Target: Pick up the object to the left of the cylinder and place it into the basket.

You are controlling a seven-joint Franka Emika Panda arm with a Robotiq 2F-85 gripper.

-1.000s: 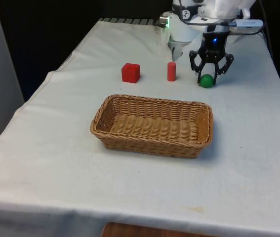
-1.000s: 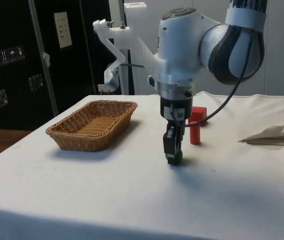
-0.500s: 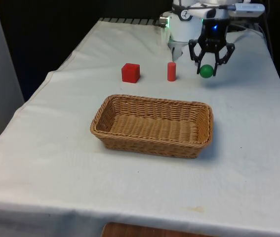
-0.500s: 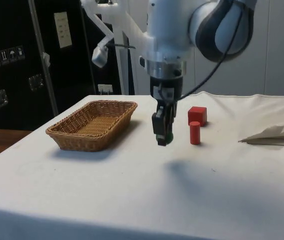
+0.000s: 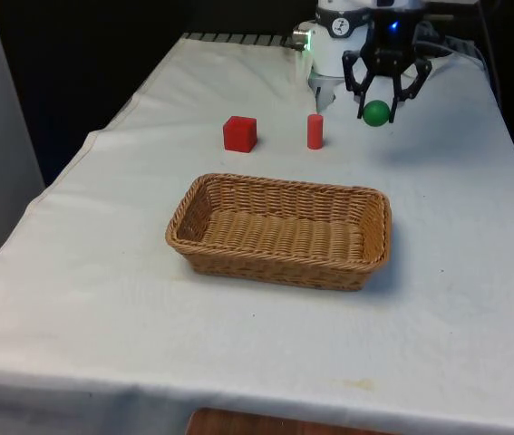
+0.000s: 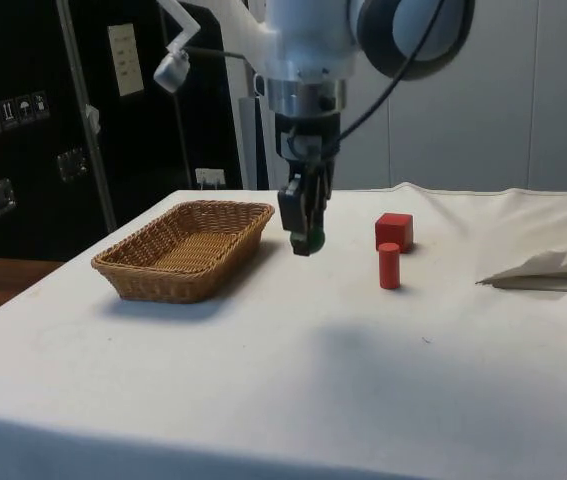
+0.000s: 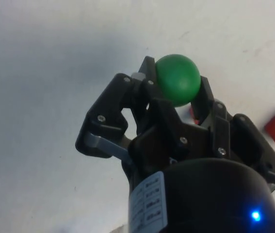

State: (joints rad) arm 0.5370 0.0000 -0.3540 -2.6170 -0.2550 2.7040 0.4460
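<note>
Nearest on the white-clothed table [image 5: 102, 299] sits the wicker basket [image 5: 281, 230], long side across, with nothing inside it. Beyond it, farther up the cloth, stand two red pieces: a red cube [image 5: 239, 133] towards the front view's left and a small upright red cylinder [image 5: 315, 131] just to its right, the two apart from each other and from the basket.

Nearer than the red pieces, on the front view's right of the cylinder, the black gripper [image 5: 377, 111] hangs in the air with its fingers [image 7: 205, 99] clamped on a green ball [image 5: 376, 112] (the wrist view shows the ball pinched between the two tips, bulging out past them). The ball is clear of the cloth, with a soft shadow on the table under it. From the side view the gripper [image 6: 306, 236] and ball [image 6: 308, 239] hang above the table between the basket [image 6: 181, 250] and the cylinder [image 6: 389, 265], higher than the basket's rim.
</note>
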